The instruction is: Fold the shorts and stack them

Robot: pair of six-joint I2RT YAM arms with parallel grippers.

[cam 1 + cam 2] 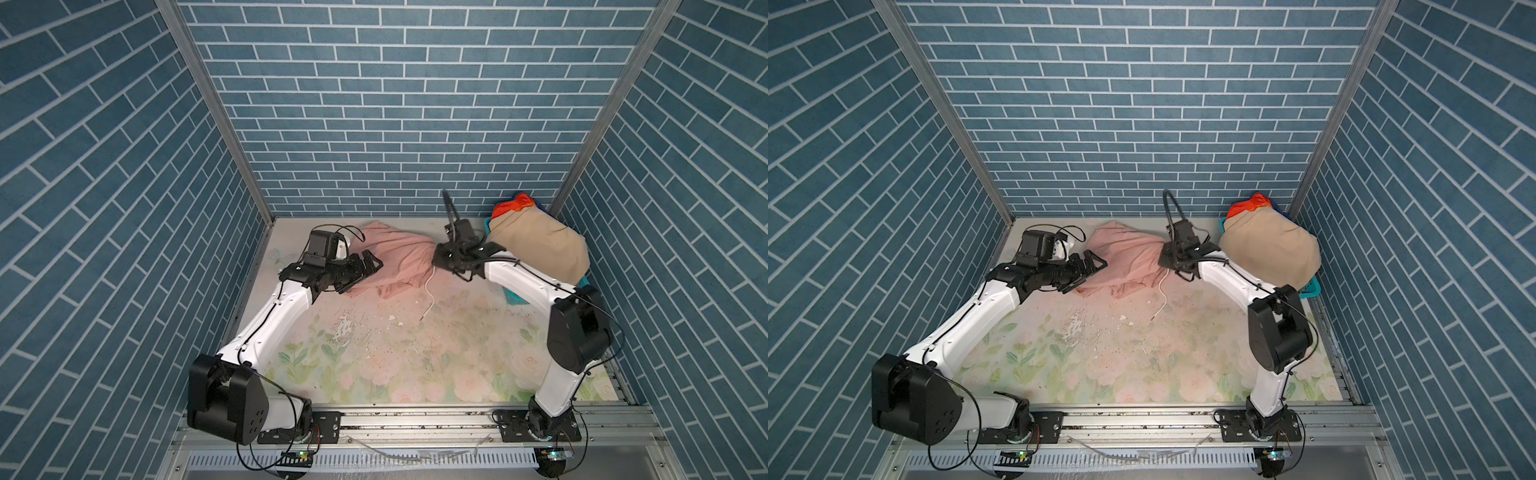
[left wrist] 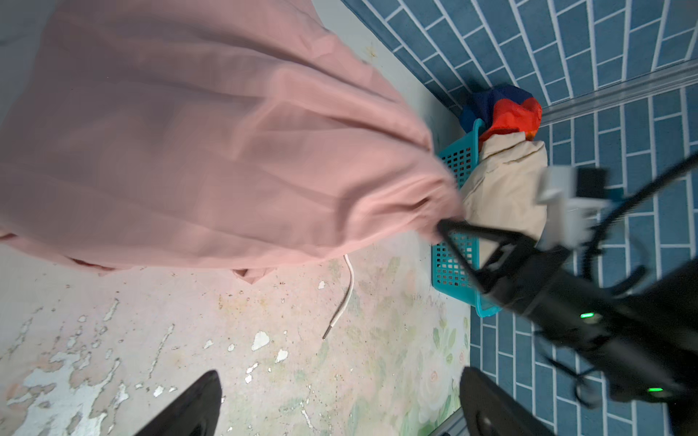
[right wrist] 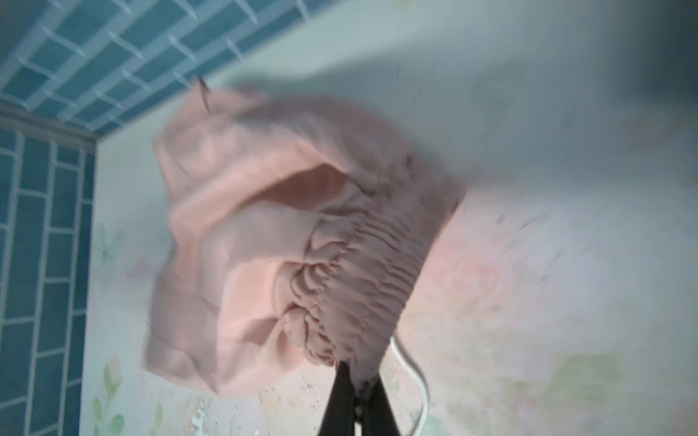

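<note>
pink shorts (image 1: 399, 253) crumpled far-centre; beige shorts (image 1: 540, 249) touching rainbow shorts (image 1: 515, 204), far-right corner

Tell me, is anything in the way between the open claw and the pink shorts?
No, nothing visible stands between them. The open left gripper sits right beside the pink shorts.

Most of the striped shorts (image 1: 1250, 205) and the basket (image 1: 1310, 291) lie hidden under the beige shorts (image 1: 1271, 249).

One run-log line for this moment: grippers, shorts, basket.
right gripper: shut on pink shorts waistband | left gripper: open, empty | beige shorts, rainbow shorts: in teal basket | stack: not started
</note>
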